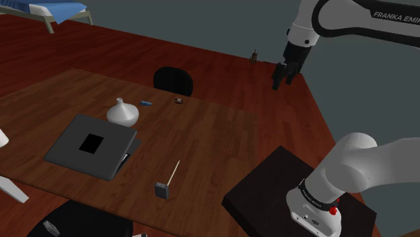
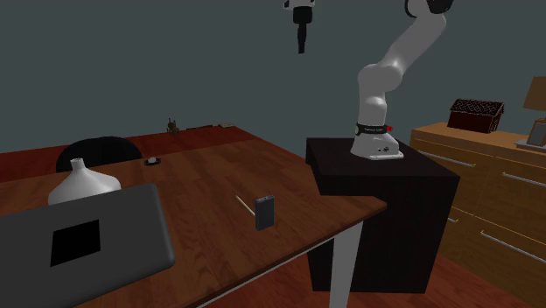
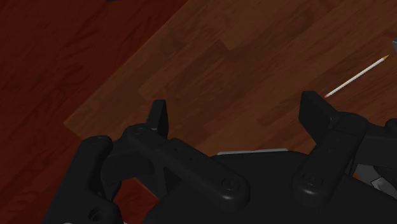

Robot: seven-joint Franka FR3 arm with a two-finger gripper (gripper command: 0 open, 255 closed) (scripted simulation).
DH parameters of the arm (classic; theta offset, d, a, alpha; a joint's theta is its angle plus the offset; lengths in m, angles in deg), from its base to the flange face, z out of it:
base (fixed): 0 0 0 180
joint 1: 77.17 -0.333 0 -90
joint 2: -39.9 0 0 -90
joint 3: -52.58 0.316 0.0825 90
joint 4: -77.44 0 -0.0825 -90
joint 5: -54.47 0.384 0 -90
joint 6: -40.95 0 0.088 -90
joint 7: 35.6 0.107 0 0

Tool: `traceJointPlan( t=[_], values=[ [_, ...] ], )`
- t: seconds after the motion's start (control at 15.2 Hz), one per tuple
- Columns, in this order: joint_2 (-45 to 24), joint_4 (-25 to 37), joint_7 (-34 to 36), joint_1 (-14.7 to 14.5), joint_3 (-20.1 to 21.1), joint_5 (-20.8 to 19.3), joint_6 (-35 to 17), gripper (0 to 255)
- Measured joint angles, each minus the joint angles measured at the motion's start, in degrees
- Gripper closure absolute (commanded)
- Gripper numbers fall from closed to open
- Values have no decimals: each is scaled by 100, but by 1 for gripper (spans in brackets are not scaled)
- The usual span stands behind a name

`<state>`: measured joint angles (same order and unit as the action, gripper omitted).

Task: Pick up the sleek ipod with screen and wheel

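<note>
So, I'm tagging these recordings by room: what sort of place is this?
Probably a bedroom doubling as a study: a bed with a blue cover stands beyond the desk, a wooden dresser stands by the wall, and a grey laptop lies on the desk.

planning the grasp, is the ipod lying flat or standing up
Upright: the ipod stands on its short edge on the table, its face vertical, next to a thin stick.
</note>
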<state>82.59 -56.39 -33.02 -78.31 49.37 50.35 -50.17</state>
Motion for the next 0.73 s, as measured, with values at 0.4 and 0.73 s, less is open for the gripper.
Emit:
traceJointPlan(
  t=[0.4, 0.73],
  values=[
    [37, -543, 570, -110, 391, 283, -482, 0],
    [-151, -964, 1286, -278, 904, 649, -1093, 0]
  ],
)
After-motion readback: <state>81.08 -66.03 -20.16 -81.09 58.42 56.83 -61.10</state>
